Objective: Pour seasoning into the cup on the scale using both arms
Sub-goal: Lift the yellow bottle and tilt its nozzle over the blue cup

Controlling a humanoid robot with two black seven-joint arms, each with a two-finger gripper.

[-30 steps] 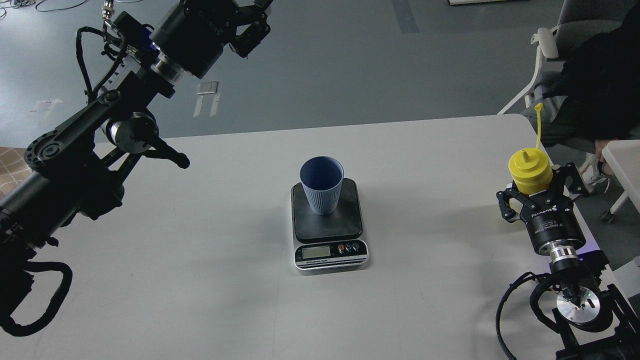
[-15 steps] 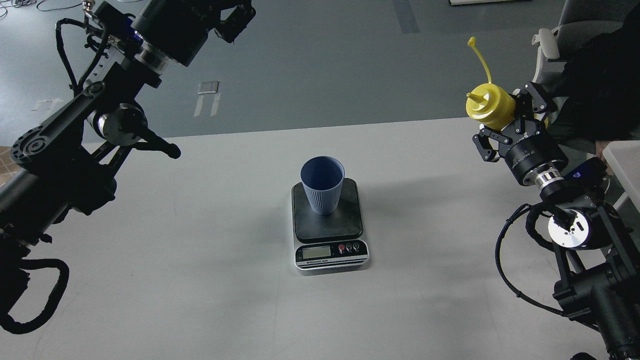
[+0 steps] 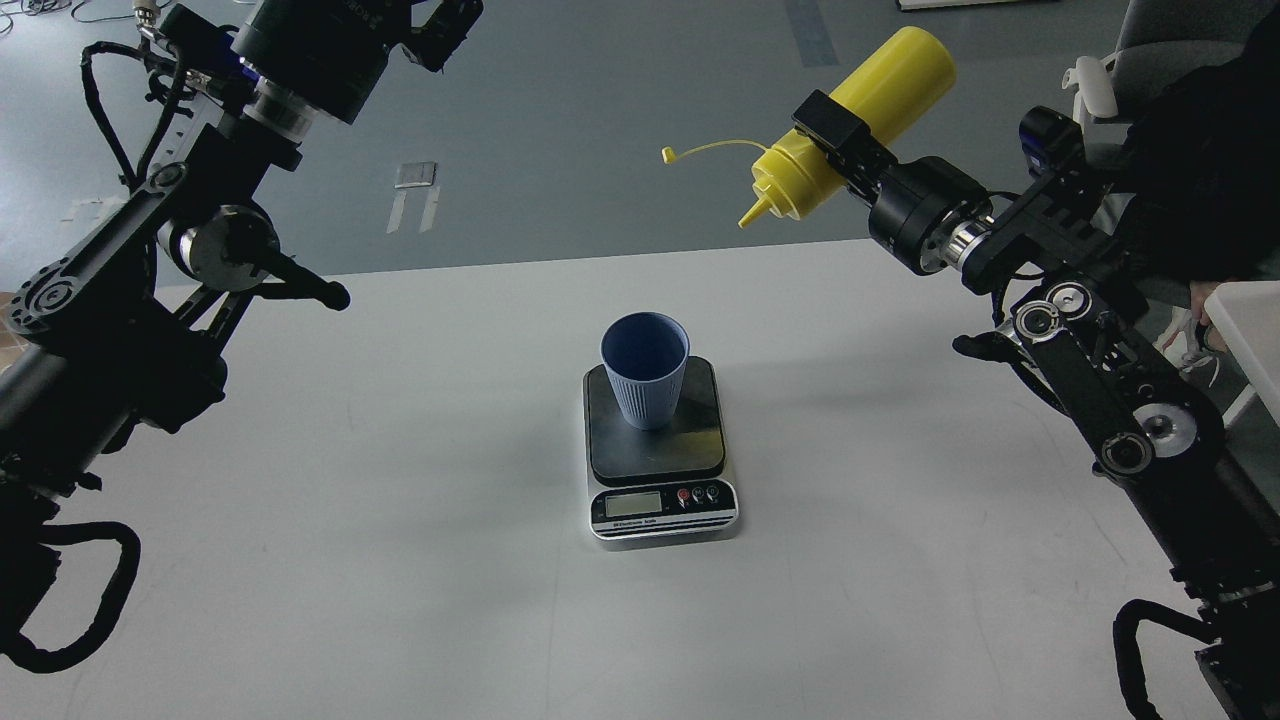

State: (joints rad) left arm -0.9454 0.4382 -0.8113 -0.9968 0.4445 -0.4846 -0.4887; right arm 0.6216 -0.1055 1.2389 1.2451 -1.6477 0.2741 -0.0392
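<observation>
The light blue cup (image 3: 645, 368) stands upright on the dark platform of the scale (image 3: 655, 445) in the middle of the white table. My right gripper (image 3: 838, 137) is shut on the yellow seasoning bottle (image 3: 850, 125), held high above the table's far edge. The bottle is tilted with its nozzle pointing down and left, up and to the right of the cup; its cap strap sticks out to the left. My left gripper (image 3: 445, 25) is raised at the top left, far from the cup; its fingers run out of view, so I cannot tell its state.
The scale's display and small buttons (image 3: 697, 495) face me. A white chair (image 3: 1095, 95) and a seated person in dark clothes (image 3: 1200, 150) are at the far right, beside a white surface's corner (image 3: 1245, 310). Grey floor lies beyond the table (image 3: 400, 560).
My right arm has lifted the bottle from the table's right edge, swung it left toward the cup and tipped its nozzle downward. My left arm has drifted up and left.
</observation>
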